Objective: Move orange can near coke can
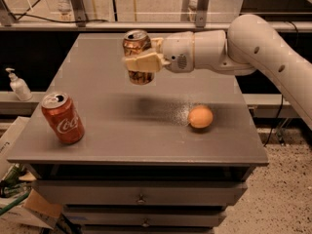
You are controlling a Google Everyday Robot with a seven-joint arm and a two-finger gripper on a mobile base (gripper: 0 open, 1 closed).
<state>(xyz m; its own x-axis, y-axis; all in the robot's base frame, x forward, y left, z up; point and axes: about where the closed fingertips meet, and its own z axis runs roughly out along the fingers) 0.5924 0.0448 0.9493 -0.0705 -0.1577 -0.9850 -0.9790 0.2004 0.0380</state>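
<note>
Camera view: saw the orange can (135,45) held clear of the worktop (146,130), upright, toward 12 o'clock from the worktop's middle. Noted an orange-brown metallic skin with pale mottled marks and a silver top. Found the gripper (140,56) around the can's middle, reaching in from 3 o'clock on a white arm (253,43), with the pale fingers (146,62) clamped on the can's sides. Spotted a dim shadow on the worktop just below.

Placed the coke can (62,118) at about 8 o'clock, close to the front-left edge, standing on the worktop and well apart from the orange can. Noted red sides, white script and a silver top. Could not judge the contents of either can.

Placed a round orange fruit (200,116) at about 4 o'clock, resting on the worktop, apart from both cans. Saw drawers (141,196) under the worktop, both shut, contents hidden. Spotted a white pump bottle (18,86) off the worktop at 9 o'clock.
</note>
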